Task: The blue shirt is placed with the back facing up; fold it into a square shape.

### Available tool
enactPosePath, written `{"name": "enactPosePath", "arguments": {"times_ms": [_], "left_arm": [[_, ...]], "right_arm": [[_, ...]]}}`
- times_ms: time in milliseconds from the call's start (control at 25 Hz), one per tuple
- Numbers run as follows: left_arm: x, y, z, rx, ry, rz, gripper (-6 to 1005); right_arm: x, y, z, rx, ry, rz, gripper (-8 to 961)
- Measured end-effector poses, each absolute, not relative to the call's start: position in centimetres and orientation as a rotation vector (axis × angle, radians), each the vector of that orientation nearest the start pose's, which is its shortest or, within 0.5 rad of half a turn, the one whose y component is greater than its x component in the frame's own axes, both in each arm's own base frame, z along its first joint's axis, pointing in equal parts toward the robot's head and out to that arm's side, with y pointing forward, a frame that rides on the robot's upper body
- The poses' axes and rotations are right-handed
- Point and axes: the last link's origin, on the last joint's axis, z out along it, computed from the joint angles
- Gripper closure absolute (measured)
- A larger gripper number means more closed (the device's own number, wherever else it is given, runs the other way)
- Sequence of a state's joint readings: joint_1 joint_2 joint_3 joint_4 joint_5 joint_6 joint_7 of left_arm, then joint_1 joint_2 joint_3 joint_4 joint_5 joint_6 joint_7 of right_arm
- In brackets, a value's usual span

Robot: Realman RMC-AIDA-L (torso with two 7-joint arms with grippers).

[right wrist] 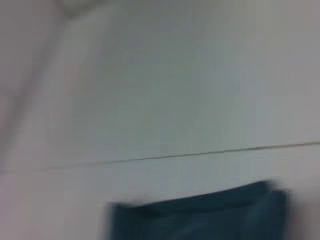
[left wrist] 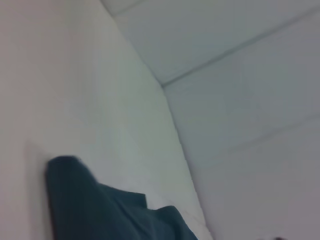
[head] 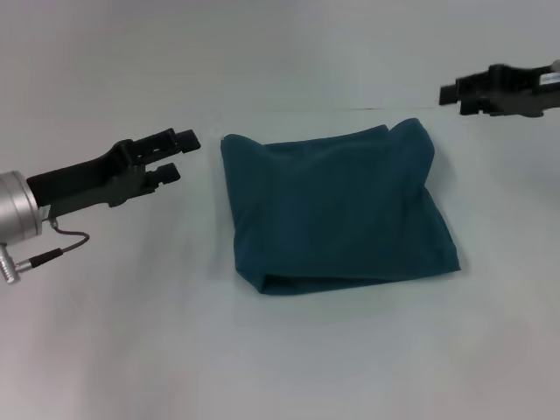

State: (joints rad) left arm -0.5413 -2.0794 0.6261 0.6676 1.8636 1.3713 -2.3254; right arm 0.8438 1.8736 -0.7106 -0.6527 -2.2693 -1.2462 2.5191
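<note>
The table (head: 131, 350) is a pale, plain surface that fills most of the head view. On it, a little right of the middle, lies the blue shirt (head: 337, 210), folded into a rough square with its plain side up. Its near edge shows a doubled layer at the left corner, and its far right corner bunches up slightly. The left wrist view catches one corner of the shirt (left wrist: 100, 210) against the pale surface, and the right wrist view shows one edge of it (right wrist: 200, 217) low in the picture.

The left gripper (head: 179, 156) hangs above the table just to the left of the shirt, near its far left corner but apart from it. Its two dark fingers (head: 166, 140) point toward the cloth with a wide gap between them and nothing held.

The right gripper (head: 448, 92) sits at the far right, beyond the shirt's far right corner and clear of the cloth. Its fingers are about half open and still spreading. It holds none of the cloth.
</note>
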Motion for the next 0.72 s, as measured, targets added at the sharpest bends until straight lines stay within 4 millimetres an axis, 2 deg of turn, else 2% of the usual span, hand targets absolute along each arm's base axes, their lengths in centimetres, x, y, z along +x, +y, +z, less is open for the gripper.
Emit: {"name": "enactPosePath", "arguments": {"times_ms": [160,320,520,720], "left_arm": [[-25.9,37.2,2.7,-2.132,-1.644,-1.049,148],[-26.1,38.1,2.0,-2.129,-1.529,-0.978,148],[-26.0,39.5,0.1,-2.107,-1.501,-0.853,148],[-24.5,41.5,-1.0,-2.098,-1.395,-0.784,149]], "right_arm": [[23.1,42.0,10.3,-2.263,1.678,0.685,468],[26.4,37.4,9.4,-2.337,1.680,0.787,432],[31.2,31.7,7.3,-2.215,1.680,0.970,362],[34.1,27.3,6.8,-2.122,1.642,1.045,293]]}}
